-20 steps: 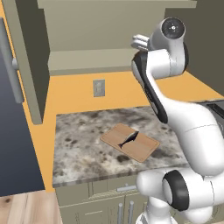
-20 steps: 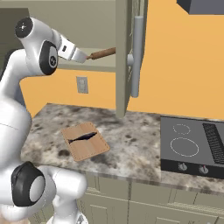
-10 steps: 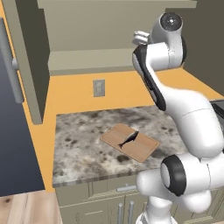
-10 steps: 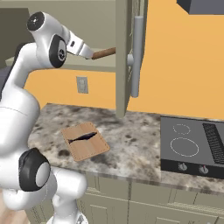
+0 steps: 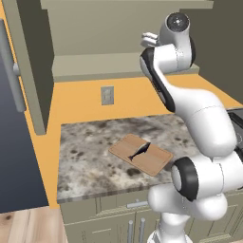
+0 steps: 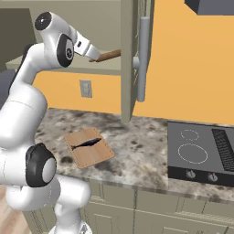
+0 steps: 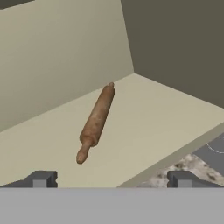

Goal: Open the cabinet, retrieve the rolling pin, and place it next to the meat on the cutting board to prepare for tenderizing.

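A: Biggest first. The cabinet (image 5: 118,42) stands open, both doors swung out; the right door with its long silver handle (image 6: 143,59) hangs over the desk in the right base view.

B: And the desk?

A: The desk (image 5: 90,156) is speckled stone, with a black cooktop (image 6: 201,153) at its right end. The orange wall behind carries an outlet (image 5: 107,95).

B: Cutting board?

A: The cutting board (image 5: 141,154) lies flat near the middle of the desk, turned at an angle. The meat (image 5: 141,150) is a thin dark strip on top of it, around the centre.

B: The arm?

A: Raised high, with the hand reaching into the cabinet at the level of the bottom board.

B: Tool state?

A: The tool (image 7: 111,179) has its jaws spread wide and nothing between them; both tips sit low in the hand view.

B: Rolling pin?

A: The rolling pin (image 7: 95,122) lies on the cabinet's bottom board, slanted toward the back corner, apart from the tool and ahead of it. In the right base view its brown end pokes out just past the hand.
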